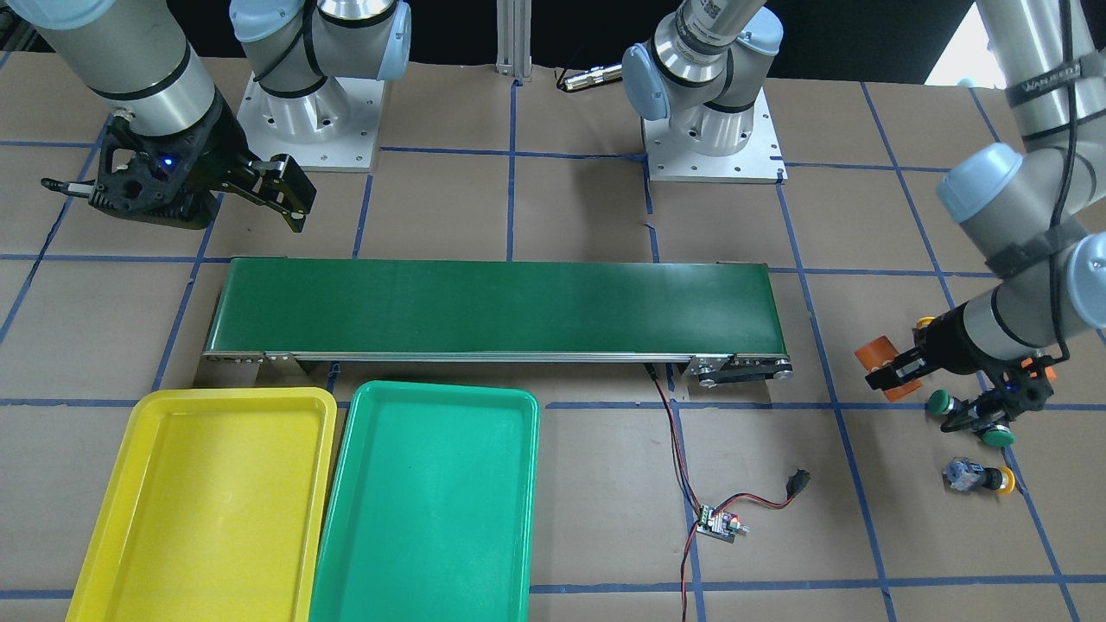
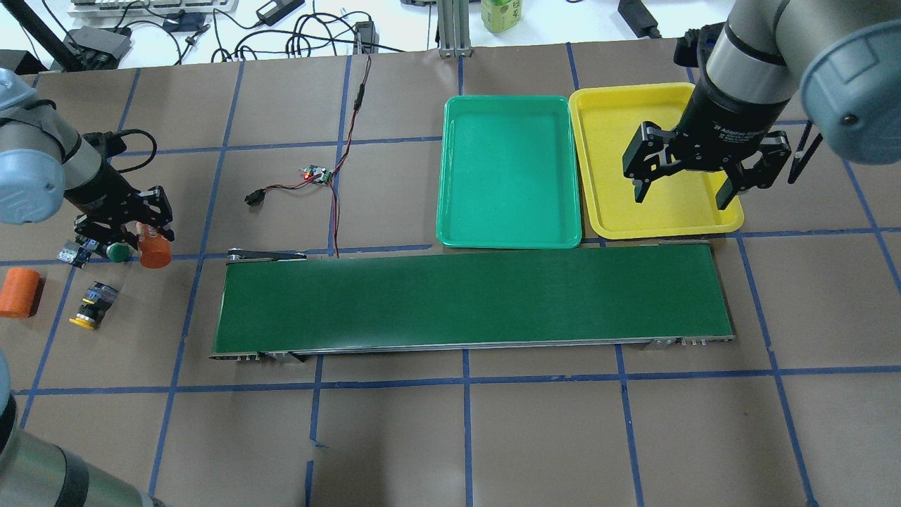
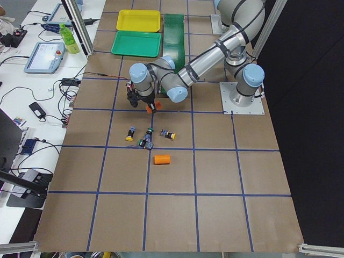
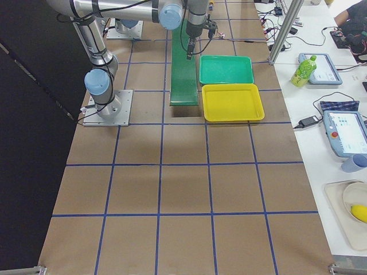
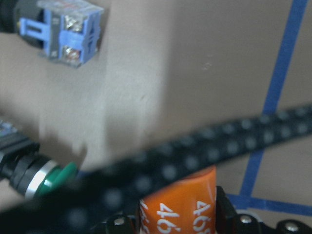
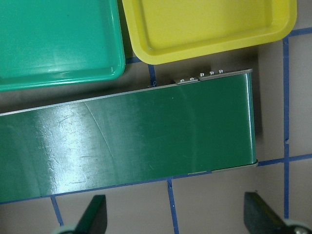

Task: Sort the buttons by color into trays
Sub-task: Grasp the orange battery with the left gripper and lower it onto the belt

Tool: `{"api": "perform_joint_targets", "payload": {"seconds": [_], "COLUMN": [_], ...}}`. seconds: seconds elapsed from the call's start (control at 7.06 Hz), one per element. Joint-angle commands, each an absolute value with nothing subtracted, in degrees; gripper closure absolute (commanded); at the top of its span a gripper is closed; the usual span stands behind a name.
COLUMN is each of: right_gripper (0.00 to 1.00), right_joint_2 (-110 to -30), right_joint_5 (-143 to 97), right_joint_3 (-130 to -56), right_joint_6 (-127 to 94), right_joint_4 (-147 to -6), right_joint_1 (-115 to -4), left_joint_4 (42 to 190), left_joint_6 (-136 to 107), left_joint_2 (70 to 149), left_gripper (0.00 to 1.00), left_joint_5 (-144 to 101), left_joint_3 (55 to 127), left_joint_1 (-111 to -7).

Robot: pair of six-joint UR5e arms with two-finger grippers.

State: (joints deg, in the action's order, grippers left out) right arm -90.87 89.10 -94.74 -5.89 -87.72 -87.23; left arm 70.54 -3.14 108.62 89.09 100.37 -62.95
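The left hand (image 2: 144, 236) pinches an orange cylinder (image 2: 156, 252), which is not a task item, at the far left of the surface (image 2: 422, 436). The buttons (image 2: 92, 310) lie on the surface close by, and the green-capped button (image 2: 118, 251) sits just beside the hand. The yellow tray (image 2: 612, 176) and green tray (image 2: 507, 176), at the right, hold no buttons. The right hand (image 2: 681, 193) hovers spread above the green conveyor. Recommended: set the cylinder down well apart from the buttons without nudging them, then grip one button across its block body.
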Motion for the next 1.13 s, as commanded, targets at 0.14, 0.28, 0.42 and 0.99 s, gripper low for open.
{"api": "perform_joint_targets", "payload": {"seconds": [0.14,0.28,0.42,0.99], "right_gripper": [0.00,0.00,0.00,0.00], "right_joint_2": [-90.8,-90.8,-90.7,-90.9], "right_joint_5": [89.1,89.0,88.9,89.2], "right_joint_3": [-94.7,-94.7,-94.7,-94.7], "right_joint_6": [-5.9,-5.9,-5.9,-7.0], "right_joint_4": [-87.7,-87.7,-88.0,-87.7], "right_joint_1": [-87.2,-87.3,-87.3,-87.2], "left_joint_4": [73.5,73.6,73.8,71.5], "left_joint_6": [-27.0,-32.0,-36.8,-41.0], "left_joint_2": [100.1,97.4,96.4,96.2], "left_gripper": [0.98,0.93,0.85,0.04], "left_joint_5": [88.3,88.9,88.8,88.7], "left_joint_3": [110.1,112.2,114.1,114.9], "left_joint_1": [-71.7,-74.9,-77.0,-80.1]}}
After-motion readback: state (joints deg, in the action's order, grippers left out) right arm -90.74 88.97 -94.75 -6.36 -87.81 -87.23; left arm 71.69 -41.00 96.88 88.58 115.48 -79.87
